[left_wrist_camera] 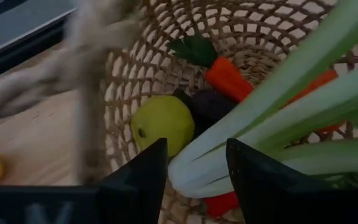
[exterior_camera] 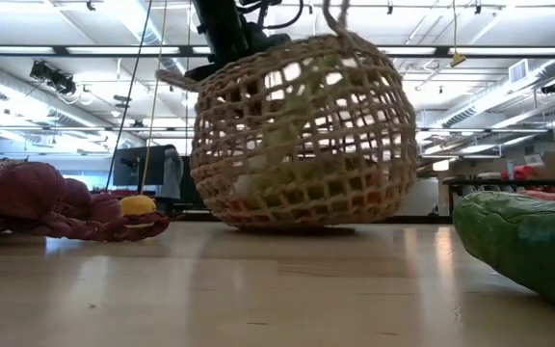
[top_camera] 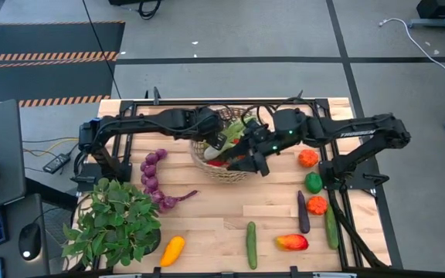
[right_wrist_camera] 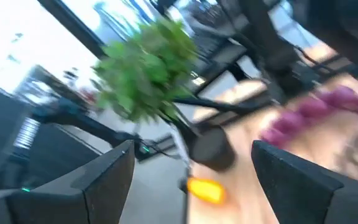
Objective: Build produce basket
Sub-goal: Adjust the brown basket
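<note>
- Basket [top_camera: 221,168] sits near the middle of the worktop's far edge. It looks tipped in the low view, probably because both arms are crowding it.
- Left gripper [left_wrist_camera: 196,163] is over the basket mouth, fingers spread on either side of the leek [left_wrist_camera: 278,106] stalk. I can't tell whether they press on it or have just let go. I judge I'm seating it inside.
- Already in: green apple [left_wrist_camera: 161,122], a carrot [left_wrist_camera: 227,76], something dark, something red.
- Right gripper [right_wrist_camera: 191,168] is at the basket's near-right rim, fingers wide apart and holding nothing. It's on the move.
- Still out: oranges [top_camera: 308,157] and peppers toward the right edge, cucumber [top_camera: 251,245] and yellow squash [top_camera: 172,250] along the near edge, purple onions [top_camera: 154,174] left of the basket.
- Potted plant [top_camera: 114,216] occupies the near-left corner and isn't cargo.
</note>
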